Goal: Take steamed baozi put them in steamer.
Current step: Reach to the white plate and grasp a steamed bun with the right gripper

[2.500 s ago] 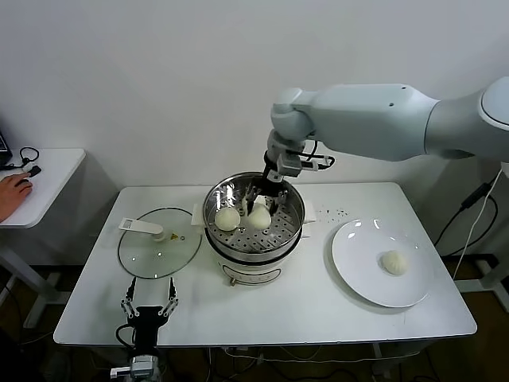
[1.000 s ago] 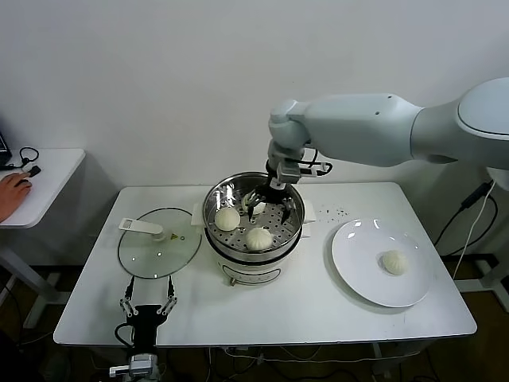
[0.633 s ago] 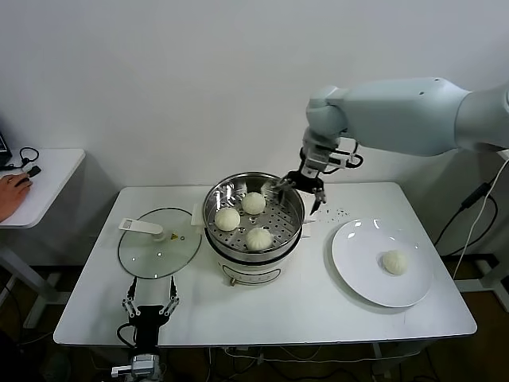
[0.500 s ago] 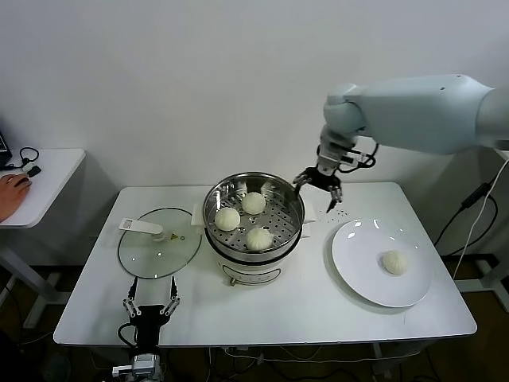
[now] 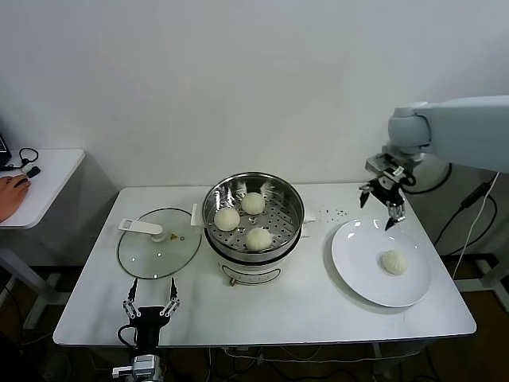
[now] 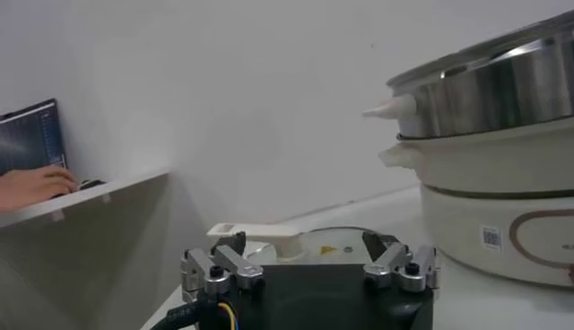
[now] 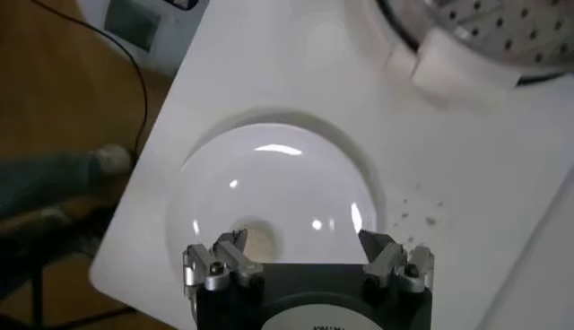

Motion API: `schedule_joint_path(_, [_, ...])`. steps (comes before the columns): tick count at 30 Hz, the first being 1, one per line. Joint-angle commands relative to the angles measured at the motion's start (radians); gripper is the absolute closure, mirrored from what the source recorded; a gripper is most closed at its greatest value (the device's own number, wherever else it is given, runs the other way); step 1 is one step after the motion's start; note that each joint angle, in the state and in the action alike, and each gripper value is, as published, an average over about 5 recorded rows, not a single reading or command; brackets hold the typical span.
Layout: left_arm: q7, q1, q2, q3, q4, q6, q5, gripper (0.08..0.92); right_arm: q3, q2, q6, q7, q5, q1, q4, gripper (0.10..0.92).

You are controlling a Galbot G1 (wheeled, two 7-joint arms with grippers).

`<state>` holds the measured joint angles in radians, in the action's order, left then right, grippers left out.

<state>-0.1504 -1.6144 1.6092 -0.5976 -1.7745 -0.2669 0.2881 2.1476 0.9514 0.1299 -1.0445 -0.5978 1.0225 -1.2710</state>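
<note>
Hovering right gripper (image 5: pixel 380 207), spread, empty.

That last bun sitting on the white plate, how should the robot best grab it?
Probably from straight above, fingers closing on the round sides of the last baozi. It sits alone on the flat plate, pleats up, nothing crowding it. The open right gripper hangs above the plate's far edge; the left gripper is parked.
</note>
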Motion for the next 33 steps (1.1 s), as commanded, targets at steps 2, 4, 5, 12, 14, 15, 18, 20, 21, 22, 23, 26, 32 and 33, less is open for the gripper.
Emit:
schedule_joint_path(2, [0.0,-0.002,0.049,-0.001,0.005,-0.002,0.006,0.177,-0.104,-0.168,-0.141,-0.039,0.077,-0.168,0.098,0.203])
schedule_joint_path(4, [0.0,-0.003,0.049,-0.002,0.007,-0.002,0.009,0.177,-0.144,-0.178,-0.136,-0.043,0.101,-0.206,0.122,0.203])
schedule_joint_path(5, [-0.001,-0.004,0.049,-0.003,0.007,-0.002,0.011,0.177,-0.163,-0.183,-0.132,-0.045,0.117,-0.224,0.133,0.203])
schedule_joint_path(12, [-0.004,-0.007,0.049,-0.009,0.006,-0.002,0.016,0.177,-0.316,-0.208,-0.114,-0.04,0.241,-0.394,0.237,0.203])
schedule_joint_path(14, [-0.005,-0.009,0.049,-0.011,0.007,-0.003,0.017,0.177,-0.359,-0.212,-0.111,-0.041,0.268,-0.444,0.267,0.203])
schedule_joint_path(15, [-0.006,-0.009,0.049,-0.013,0.007,-0.003,0.018,0.177,-0.381,-0.214,-0.11,-0.041,0.281,-0.469,0.28,0.203])
schedule_joint_path(18, [-0.008,-0.011,0.049,-0.017,0.007,-0.001,0.019,0.177,-0.441,-0.219,-0.108,-0.04,0.308,-0.534,0.312,0.203])
schedule_joint_path(20, [-0.009,-0.012,0.049,-0.02,0.005,0.0,0.019,0.177,-0.479,-0.219,-0.109,-0.039,0.316,-0.571,0.33,0.203])
schedule_joint_path(21, [-0.009,-0.013,0.049,-0.021,0.004,0.0,0.019,0.177,-0.497,-0.218,-0.109,-0.038,0.32,-0.586,0.339,0.203])
schedule_joint_path(22, [-0.01,-0.013,0.049,-0.022,0.004,0.001,0.019,0.177,-0.518,-0.216,-0.109,-0.037,0.325,-0.601,0.349,0.203])
schedule_joint_path(23, [-0.01,-0.013,0.049,-0.023,0.003,0.001,0.02,0.177,-0.537,-0.213,-0.108,-0.035,0.332,-0.614,0.359,0.203])
schedule_joint_path(26, [-0.01,-0.014,0.049,-0.022,0.002,0.001,0.021,0.177,-0.589,-0.199,-0.104,-0.025,0.349,-0.65,0.392,0.203])
schedule_joint_path(32, [-0.01,-0.017,0.049,-0.022,0.002,0.001,0.025,0.177,-0.637,-0.182,-0.101,-0.018,0.372,-0.695,0.419,0.203])
schedule_joint_path(33, [-0.01,-0.017,0.049,-0.023,0.002,0.001,0.025,0.177,-0.639,-0.182,-0.101,-0.018,0.376,-0.699,0.418,0.203])
